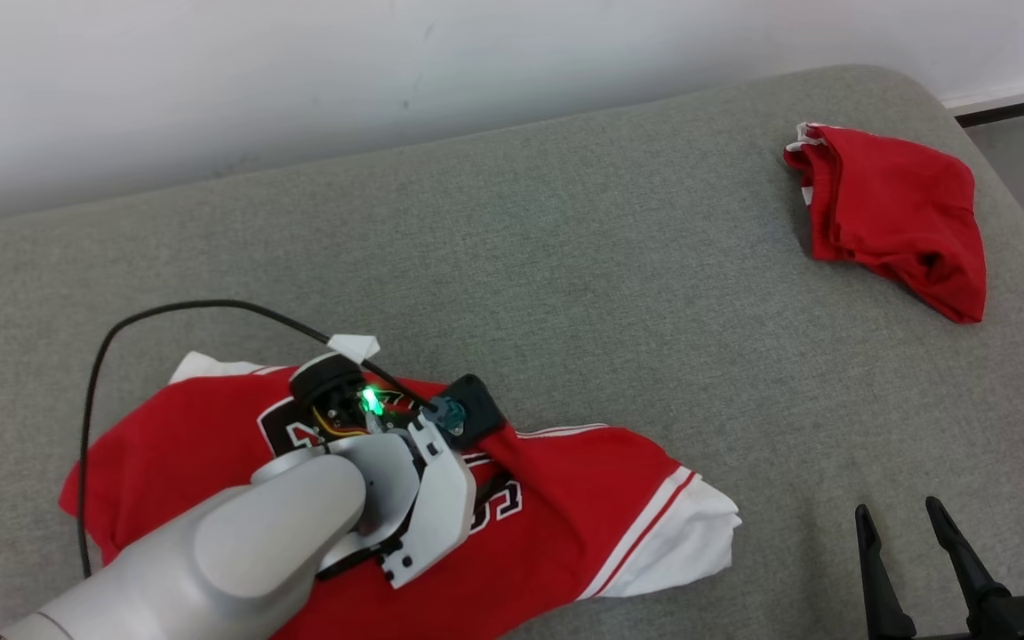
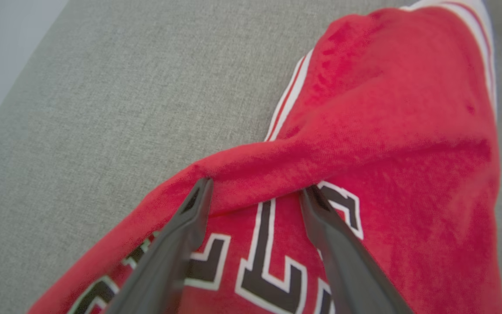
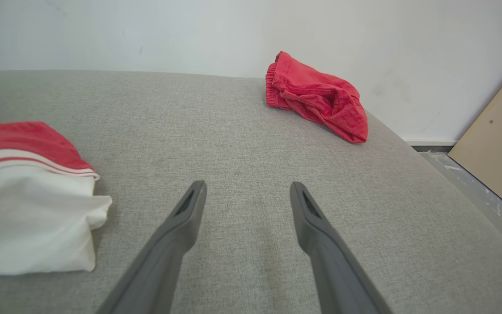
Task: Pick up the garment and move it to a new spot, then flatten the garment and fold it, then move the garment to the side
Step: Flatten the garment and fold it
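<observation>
Left pincer [image 2: 255, 192] angled down, spread astride a garment [image 1: 583, 480] fold (nothing gripped) — right pincer [image 3: 247, 187] likewise spread.

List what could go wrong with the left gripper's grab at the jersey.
The left gripper is open with its tips at a raised fold of the jersey. Closing may pinch only that ridge, so the cloth could slip or lift bunched. The black cable loops past the jersey's edge and might snag it.
</observation>
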Controlling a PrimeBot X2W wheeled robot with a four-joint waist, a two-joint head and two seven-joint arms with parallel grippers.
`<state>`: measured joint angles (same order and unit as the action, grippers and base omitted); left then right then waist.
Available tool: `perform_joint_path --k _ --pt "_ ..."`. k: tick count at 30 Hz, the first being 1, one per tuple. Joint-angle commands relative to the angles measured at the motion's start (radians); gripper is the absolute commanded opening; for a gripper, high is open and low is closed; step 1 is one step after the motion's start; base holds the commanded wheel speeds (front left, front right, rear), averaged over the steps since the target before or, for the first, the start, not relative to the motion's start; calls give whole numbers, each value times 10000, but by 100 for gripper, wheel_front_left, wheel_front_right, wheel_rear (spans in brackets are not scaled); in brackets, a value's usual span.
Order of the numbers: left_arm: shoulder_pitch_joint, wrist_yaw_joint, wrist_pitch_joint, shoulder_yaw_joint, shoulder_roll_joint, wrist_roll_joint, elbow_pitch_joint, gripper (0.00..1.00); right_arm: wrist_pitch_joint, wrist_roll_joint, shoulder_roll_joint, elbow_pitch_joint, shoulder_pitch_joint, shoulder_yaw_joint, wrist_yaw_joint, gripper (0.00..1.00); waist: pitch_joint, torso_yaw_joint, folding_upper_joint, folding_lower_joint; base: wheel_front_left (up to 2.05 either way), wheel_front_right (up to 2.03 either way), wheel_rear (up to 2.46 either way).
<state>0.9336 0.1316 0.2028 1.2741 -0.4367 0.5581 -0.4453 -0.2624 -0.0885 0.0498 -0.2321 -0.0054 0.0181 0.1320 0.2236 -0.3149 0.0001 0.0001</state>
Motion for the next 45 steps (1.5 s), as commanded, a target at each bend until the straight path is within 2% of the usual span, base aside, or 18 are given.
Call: perform_joint_path --k 1,3,4,5,6,11,15,22,25,28,29,31,38,45 --pt "58 -22 32 16 9 50 -53 100 -27 73 16 15 -151 -2 -27 100 43 -41 -1 -1 0 0 0" --pt "-23 -21 41 58 70 154 -199 100 -27 51 17 13 -165 -35 -27 100 98 -98 -1 -1 0 0 0" --pt "-136 -21 102 66 99 175 -280 74 -27 31 17 16 -166 -48 -27 100 119 -121 -1 -1 0 0 0" --pt "-306 -21 152 76 147 110 -289 3 -27 11 17 16 -182 -65 -27 100 136 -145 -1 -1 0 0 0" --pt "-404 -21 174 80 158 -3 -293 0 -27 -5 17 13 -191 -74 -27 100 146 -166 -1 -1 0 0 0" --pt "-559 -20 103 91 40 -236 -394 0 -27 4 17 8 -115 50 -27 100 116 -148 -1 -1 0 0 0" --pt "48 -35 -841 -24 50 -223 -937 0 -27 26 16 -37 -68 85 -27 100 23 -83 -1 -1 0 0 0" --pt "564 -981 -2596 -494 463 -713 -2216 0 -28 31 19 -79 -103 11 -27 100 -116 -83 -1 -1 0 0 0" --pt "650 -1371 -2922 -584 618 -831 -2830 0 -27 89 17 -103 -67 -6 -27 100 -157 -113 -1 -1 0 0 0" --pt "605 -1498 -3107 -594 762 -754 -3383 0 -27 120 17 -115 -57 -9 -27 100 -183 -151 -1 -1 0 0 0" --pt "581 -1472 -3201 -585 826 -740 -3516 29 -27 124 17 -124 -51 -4 -27 100 -189 -155 -1 -1 0 0 0" --pt "471 -1405 -3394 -623 978 -614 -3768 100 -27 128 16 -154 -10 14 -27 100 -217 -138 -1 -1 0 0 0" --pt "10 -1691 -4209 -1481 1412 304 -4133 100 -28 174 19 -90 133 243 -27 100 -524 251 -1 -1 0 0 0" --pt "-1120 -2462 -4659 -2755 1278 1227 -3223 100 -26 350 19 333 353 787 -27 100 -1191 1070 -1 -1 0 0 0"
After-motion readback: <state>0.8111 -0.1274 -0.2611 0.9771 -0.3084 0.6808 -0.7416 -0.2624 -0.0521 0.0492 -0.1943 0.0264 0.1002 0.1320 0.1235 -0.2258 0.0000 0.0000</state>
